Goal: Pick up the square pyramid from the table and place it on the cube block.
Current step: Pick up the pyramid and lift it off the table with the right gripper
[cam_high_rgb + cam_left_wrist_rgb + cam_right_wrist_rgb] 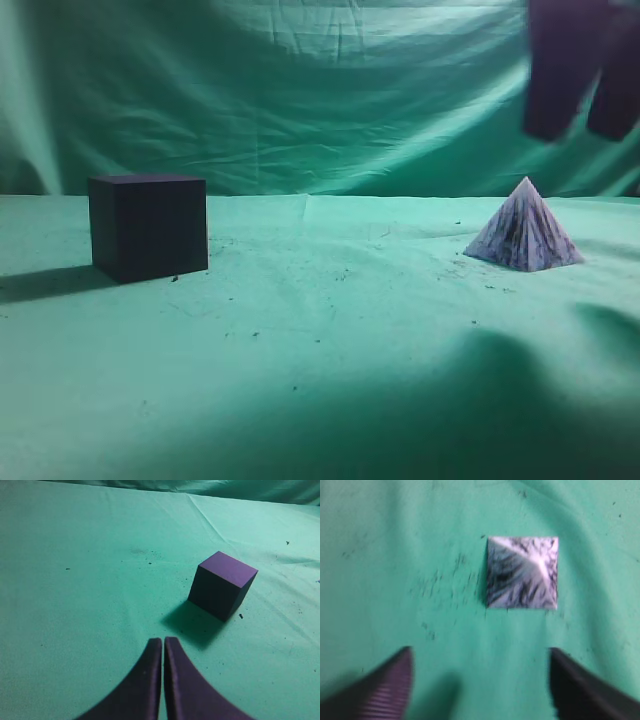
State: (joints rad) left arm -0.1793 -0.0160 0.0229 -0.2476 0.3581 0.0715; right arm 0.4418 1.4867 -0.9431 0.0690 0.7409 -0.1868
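The square pyramid (523, 228), whitish-lavender with dark streaks, sits on the green table (330, 340) at the right. From above it shows in the right wrist view (522, 573). My right gripper (582, 128) hangs open high above the pyramid; its fingers (480, 655) are spread wide with the pyramid ahead of them, apart. The dark cube block (148, 226) stands at the left. In the left wrist view the cube (222, 584) lies ahead and to the right of my left gripper (163, 641), which is shut and empty above the cloth.
A green backdrop (280, 100) hangs behind the table. The cloth is wrinkled with dark specks. A dark shadow (480, 400) lies on the front of the table.
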